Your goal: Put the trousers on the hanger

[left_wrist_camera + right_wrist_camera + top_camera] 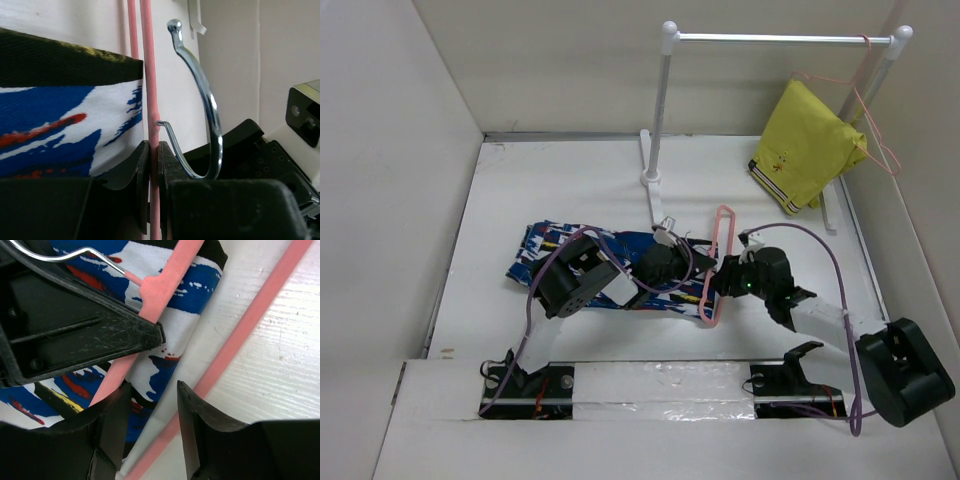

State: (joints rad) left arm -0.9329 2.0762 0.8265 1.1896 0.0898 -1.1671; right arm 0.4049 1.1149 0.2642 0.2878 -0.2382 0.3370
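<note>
The blue patterned trousers (555, 250) lie flat on the table; they also show in the left wrist view (55, 130) and the right wrist view (172, 335). The pink hanger (718, 262) lies over their right end, with its chrome hook (206, 100) near my left gripper. My left gripper (668, 262) is shut on the hanger's upper pink bar (150, 100) next to the hook. My right gripper (723, 282) is open, its jaws (152, 410) standing over the trousers' edge between the hanger's two bars, with the lower bar (250, 325) beside the right finger. It holds nothing.
A white and metal clothes rail (660, 110) stands at the back. A yellow garment (805, 145) hangs on another pink hanger (868, 110) at its right end. Walls close in the left (400, 150) and back sides.
</note>
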